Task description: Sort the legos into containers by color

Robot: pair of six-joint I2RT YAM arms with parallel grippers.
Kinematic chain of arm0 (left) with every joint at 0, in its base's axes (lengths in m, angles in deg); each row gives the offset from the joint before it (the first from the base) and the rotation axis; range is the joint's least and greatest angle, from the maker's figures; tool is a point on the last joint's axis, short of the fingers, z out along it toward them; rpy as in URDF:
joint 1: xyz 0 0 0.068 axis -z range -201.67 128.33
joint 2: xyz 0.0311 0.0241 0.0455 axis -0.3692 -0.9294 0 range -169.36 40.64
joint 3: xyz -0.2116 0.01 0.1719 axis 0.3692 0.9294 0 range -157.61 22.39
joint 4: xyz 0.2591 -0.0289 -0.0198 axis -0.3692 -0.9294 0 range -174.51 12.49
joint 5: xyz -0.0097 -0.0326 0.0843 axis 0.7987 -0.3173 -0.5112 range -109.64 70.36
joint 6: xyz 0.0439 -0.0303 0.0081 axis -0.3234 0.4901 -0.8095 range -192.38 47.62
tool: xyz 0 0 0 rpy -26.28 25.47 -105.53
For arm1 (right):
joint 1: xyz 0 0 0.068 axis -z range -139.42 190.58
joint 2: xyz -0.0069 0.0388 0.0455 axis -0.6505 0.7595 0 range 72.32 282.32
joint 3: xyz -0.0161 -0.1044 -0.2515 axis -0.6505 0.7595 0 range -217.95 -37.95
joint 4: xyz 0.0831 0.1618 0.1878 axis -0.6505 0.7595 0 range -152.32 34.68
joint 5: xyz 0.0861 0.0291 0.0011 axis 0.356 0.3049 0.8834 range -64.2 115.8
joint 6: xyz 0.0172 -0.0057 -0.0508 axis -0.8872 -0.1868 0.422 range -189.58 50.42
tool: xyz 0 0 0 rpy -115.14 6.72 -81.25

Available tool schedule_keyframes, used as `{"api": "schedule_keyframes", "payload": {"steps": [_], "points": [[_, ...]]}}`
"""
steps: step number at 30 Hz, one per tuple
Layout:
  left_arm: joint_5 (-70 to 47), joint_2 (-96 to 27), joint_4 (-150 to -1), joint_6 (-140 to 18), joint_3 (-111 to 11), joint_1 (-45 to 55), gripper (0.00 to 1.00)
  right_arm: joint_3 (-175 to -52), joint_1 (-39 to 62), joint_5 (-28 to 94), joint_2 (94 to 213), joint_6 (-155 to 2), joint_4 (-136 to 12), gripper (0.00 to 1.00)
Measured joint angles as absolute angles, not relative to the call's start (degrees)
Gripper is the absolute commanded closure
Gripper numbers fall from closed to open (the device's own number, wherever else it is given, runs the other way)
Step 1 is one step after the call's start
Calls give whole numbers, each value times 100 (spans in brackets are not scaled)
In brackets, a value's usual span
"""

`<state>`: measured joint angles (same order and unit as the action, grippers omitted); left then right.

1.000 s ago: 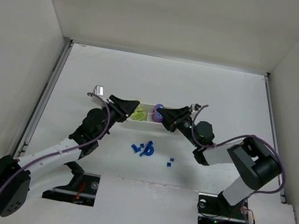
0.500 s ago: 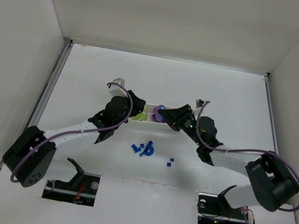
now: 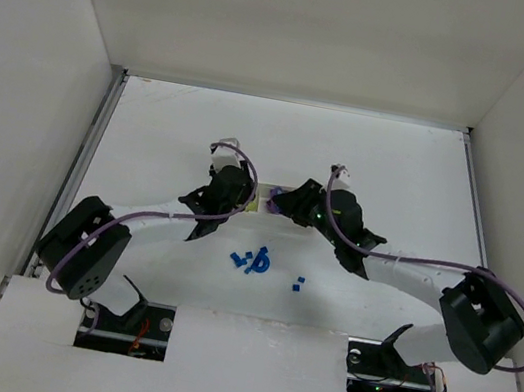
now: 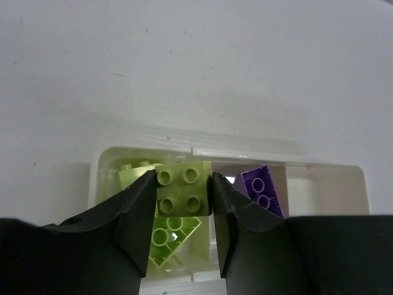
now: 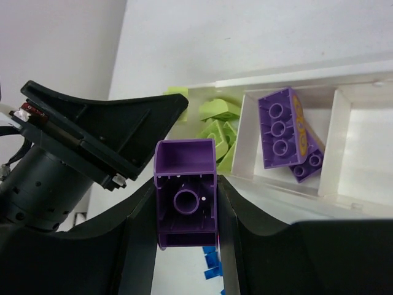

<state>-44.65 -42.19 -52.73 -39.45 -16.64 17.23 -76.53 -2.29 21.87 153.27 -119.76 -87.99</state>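
Observation:
The white three-compartment tray (image 4: 107, 161) lies at mid-table, mostly covered by both grippers in the top view (image 3: 263, 200). My left gripper (image 4: 182, 212) is shut on a yellow-green 2x2 brick (image 4: 182, 189) held over the tray's left compartment, where other yellow-green bricks (image 4: 172, 236) lie. My right gripper (image 5: 184, 215) is shut on a purple brick (image 5: 184, 184), underside showing, held just short of the tray's near wall (image 5: 307, 190). Purple bricks (image 5: 282, 132) lie in the middle compartment. The right compartment (image 5: 368, 147) looks empty. Blue bricks (image 3: 253, 260) lie loose on the table.
Two small blue bricks lie right of the blue cluster. The two grippers nearly meet over the tray (image 3: 259, 199); the left one (image 5: 104, 138) fills the left of the right wrist view. White walls (image 3: 51, 68) enclose the table.
Both grippers have closed in over the tray, the left one moving right and the right one moving left, each carrying its brick. The blue bricks have not moved.

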Motion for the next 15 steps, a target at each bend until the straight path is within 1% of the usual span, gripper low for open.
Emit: {"api": "schedule_keyframes", "payload": {"steps": [3, 11, 15], "points": [[-4585, -4389, -5328, -4056, -1690, 1723, 77, -7833, -249, 2096, 15469, -11814, -8655, 68], [-4797, -4466, -5356, -4196, -1692, 1723, 56, -8493, -325, 1862, 16087, -11479, -8321, 68], [-4817, -4435, -5348, -4212, -1686, 1721, 52, -8799, -432, 1704, 16380, -11337, -8155, 68]]}}
